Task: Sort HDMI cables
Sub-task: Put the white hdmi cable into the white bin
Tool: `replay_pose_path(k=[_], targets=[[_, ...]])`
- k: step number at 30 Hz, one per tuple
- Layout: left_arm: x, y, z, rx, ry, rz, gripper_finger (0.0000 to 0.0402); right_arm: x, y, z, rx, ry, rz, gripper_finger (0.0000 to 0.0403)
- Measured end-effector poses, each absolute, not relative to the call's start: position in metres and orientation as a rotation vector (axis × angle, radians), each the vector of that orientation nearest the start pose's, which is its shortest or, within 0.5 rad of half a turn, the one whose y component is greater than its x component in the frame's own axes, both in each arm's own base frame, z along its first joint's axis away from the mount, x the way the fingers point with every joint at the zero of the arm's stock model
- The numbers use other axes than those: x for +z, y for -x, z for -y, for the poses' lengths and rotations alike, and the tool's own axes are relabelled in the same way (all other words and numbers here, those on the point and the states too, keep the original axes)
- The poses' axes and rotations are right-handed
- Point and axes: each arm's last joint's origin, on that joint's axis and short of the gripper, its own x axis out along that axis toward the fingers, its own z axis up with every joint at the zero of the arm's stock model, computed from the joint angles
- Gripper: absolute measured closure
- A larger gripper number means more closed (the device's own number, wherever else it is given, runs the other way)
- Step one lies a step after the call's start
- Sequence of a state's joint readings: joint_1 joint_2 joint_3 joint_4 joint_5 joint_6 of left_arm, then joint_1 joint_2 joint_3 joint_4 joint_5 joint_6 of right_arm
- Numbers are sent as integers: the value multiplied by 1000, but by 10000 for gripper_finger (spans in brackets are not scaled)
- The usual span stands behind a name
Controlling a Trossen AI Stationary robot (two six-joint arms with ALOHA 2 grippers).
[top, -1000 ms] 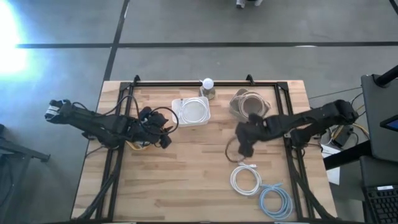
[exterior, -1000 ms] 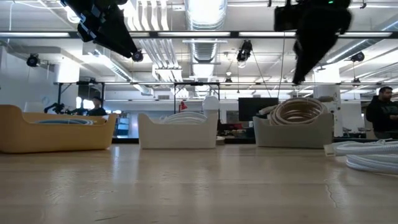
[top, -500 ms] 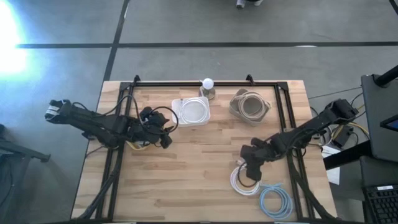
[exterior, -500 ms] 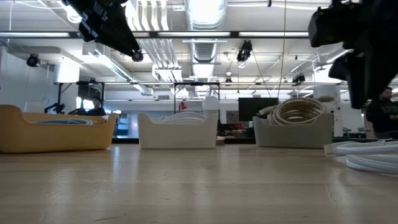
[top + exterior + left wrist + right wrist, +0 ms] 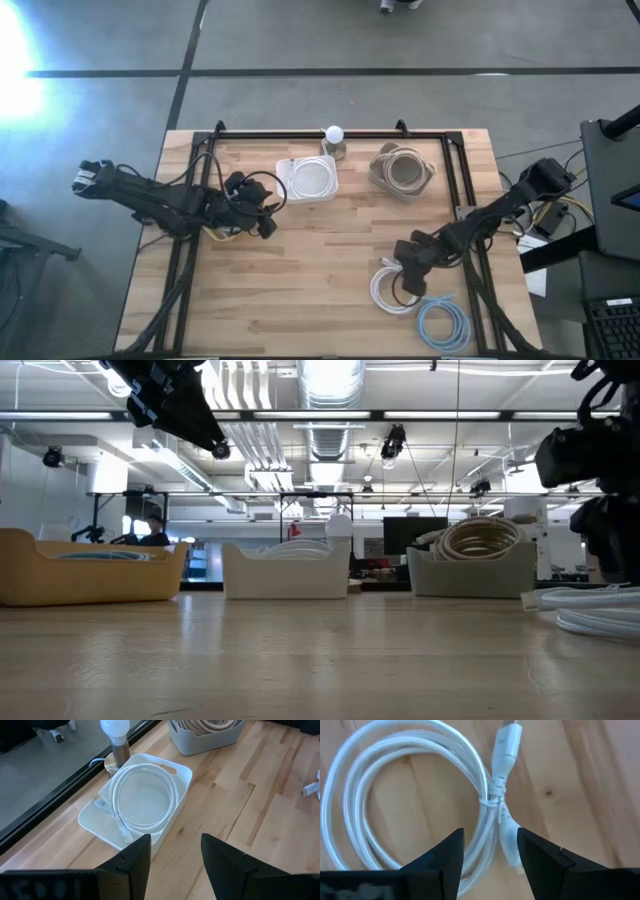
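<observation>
Over the front-right of the table, right gripper [image 5: 485, 852] hangs fingers apart above the white coil [image 5: 410, 795], its connectors between the fingertips, not touching; light blue coil [image 5: 443, 324] just beside it; left gripper [image 5: 172, 855] spread open, holding nothing, near the white bin [image 5: 182, 780] containing a white cable [image 5: 142, 795]; beige coils fill the grey bin [image 5: 403, 169].

wooden table [image 5: 300, 270], light bulb [image 5: 334, 133], yellow bin [image 5: 85, 572]

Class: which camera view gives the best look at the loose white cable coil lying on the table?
The right wrist view: the white cable coil fills it, showing tie and connectors. The high view shows it partly under the right gripper; the low view shows only its edge.
</observation>
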State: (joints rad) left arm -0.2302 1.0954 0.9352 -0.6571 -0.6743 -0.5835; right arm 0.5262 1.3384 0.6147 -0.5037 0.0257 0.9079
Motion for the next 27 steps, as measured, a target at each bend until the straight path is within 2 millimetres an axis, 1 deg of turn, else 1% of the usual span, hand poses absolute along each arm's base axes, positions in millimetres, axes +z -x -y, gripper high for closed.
replay_pose_path(k=[6, 11, 15, 21, 27], targets=[[292, -211, 31, 612, 188, -588, 223, 137, -185, -107, -105, -534, -1175, 234], [292, -211, 31, 612, 187, -588, 223, 129, -181, -103, -121, -512, -1152, 253], [292, -211, 31, 611, 187, -588, 223, 128, -180, -102, -111, -467, -1146, 274], [292, -211, 31, 612, 188, -587, 223, 134, -186, -104, -91, -436, -1116, 317], [292, -211, 31, 610, 184, -588, 223, 154, -203, -108, -115, -394, -992, 357]])
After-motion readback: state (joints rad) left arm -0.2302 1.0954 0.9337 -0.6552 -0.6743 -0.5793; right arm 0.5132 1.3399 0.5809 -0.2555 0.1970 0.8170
